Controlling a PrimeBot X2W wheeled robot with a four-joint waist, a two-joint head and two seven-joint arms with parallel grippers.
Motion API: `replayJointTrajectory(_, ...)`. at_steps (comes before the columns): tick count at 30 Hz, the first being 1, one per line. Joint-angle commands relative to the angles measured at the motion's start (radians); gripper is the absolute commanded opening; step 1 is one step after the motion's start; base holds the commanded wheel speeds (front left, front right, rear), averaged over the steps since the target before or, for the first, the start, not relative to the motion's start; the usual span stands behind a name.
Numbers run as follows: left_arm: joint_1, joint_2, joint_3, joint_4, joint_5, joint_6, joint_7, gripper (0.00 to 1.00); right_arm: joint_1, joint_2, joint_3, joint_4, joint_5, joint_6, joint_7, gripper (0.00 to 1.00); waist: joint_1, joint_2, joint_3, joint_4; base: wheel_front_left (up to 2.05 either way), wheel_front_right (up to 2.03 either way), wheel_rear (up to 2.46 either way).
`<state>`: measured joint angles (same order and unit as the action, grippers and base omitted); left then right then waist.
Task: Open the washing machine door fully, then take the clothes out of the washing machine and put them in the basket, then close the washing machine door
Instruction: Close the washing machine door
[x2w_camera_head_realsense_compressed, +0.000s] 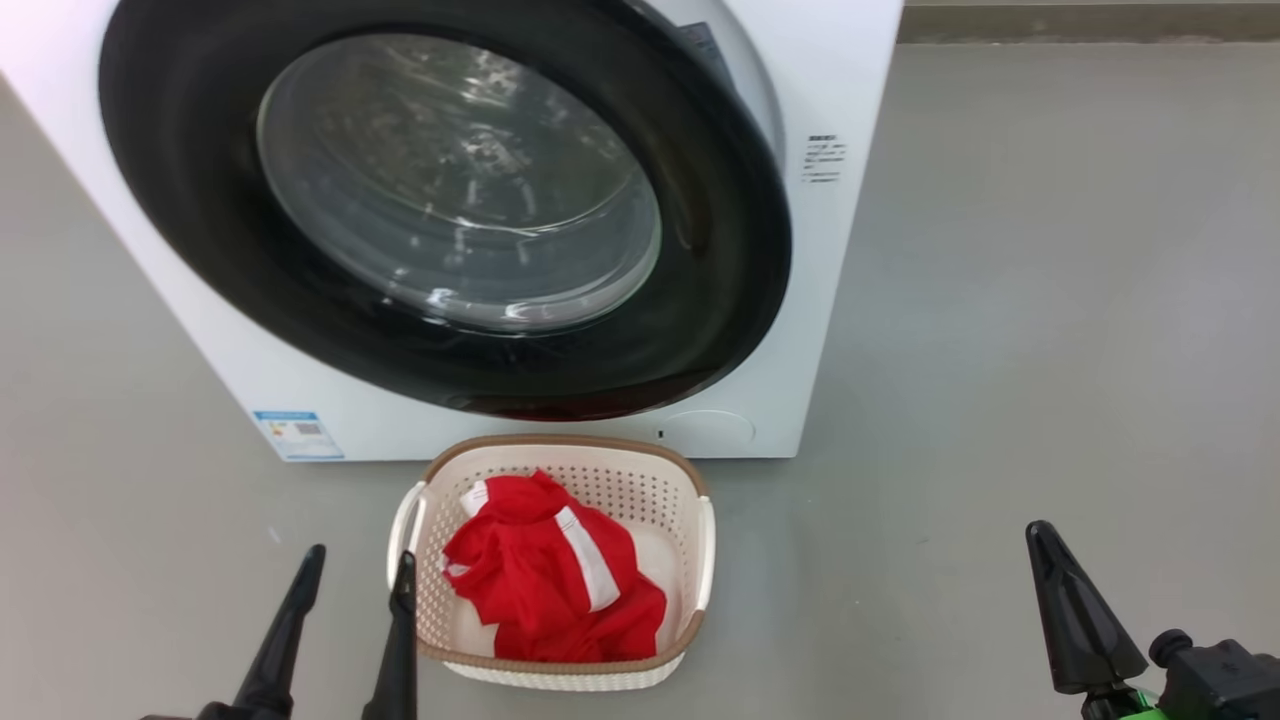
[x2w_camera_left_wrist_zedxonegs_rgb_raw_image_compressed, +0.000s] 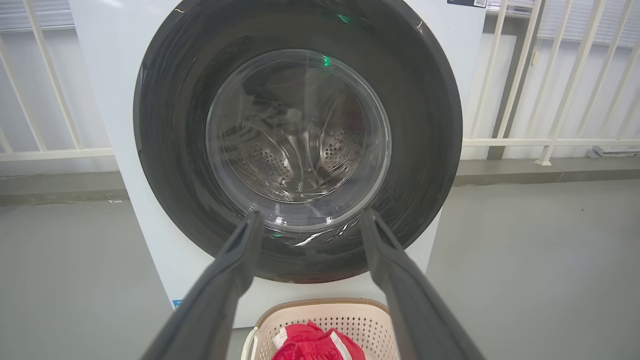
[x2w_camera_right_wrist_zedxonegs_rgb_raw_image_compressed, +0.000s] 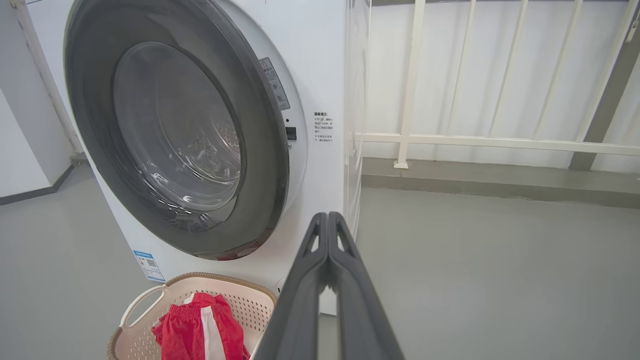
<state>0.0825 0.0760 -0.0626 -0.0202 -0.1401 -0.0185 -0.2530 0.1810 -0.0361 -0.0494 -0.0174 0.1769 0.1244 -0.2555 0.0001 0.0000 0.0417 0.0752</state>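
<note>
grey floor (x2w_camera_head_realsense_compressed: 1050, 300) under basket (x2w_camera_head_realsense_compressed: 565, 441), white railing (x2w_camera_right_wrist_zedxonegs_rgb_raw_image_compressed: 500, 142) behind

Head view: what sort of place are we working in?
Probably a laundry spot on a balcony or utility area: a white front-loading washing machine on a grey floor, a basket of red clothes before it, and a white railing behind.

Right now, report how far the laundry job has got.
Done: the red clothes lie in the basket, and the drum looks empty. In hand: nothing; the left gripper is open and the right gripper is shut, both clear of everything. Left: the washing machine door stands ajar. Close it.
</note>
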Motion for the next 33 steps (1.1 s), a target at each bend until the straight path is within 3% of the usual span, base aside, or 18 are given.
replayJointTrajectory(1,-0.028,-0.003,0.028,-0.030,0.011,-0.006,-0.009,1.00,-0.040,-0.014,0.028,-0.015,-0.002,0.006,-0.006,0.00,-0.0001,0.0000,0.012,0.022,0.00,0.00,0.00)
replayJointTrajectory(21,-0.078,-0.024,-0.050,-0.095,0.001,-0.012,-0.009,1.00,-0.288,-0.014,0.059,0.113,-0.082,0.006,-0.006,0.00,-0.0001,0.0000,0.154,0.224,0.00,0.00,0.00)
replayJointTrajectory(33,-0.112,-0.026,-0.083,-0.129,-0.026,0.010,-0.009,1.00,-0.507,-0.043,0.057,0.242,-0.152,0.006,-0.006,0.00,-0.0001,0.0000,0.249,0.285,0.00,0.00,0.00)
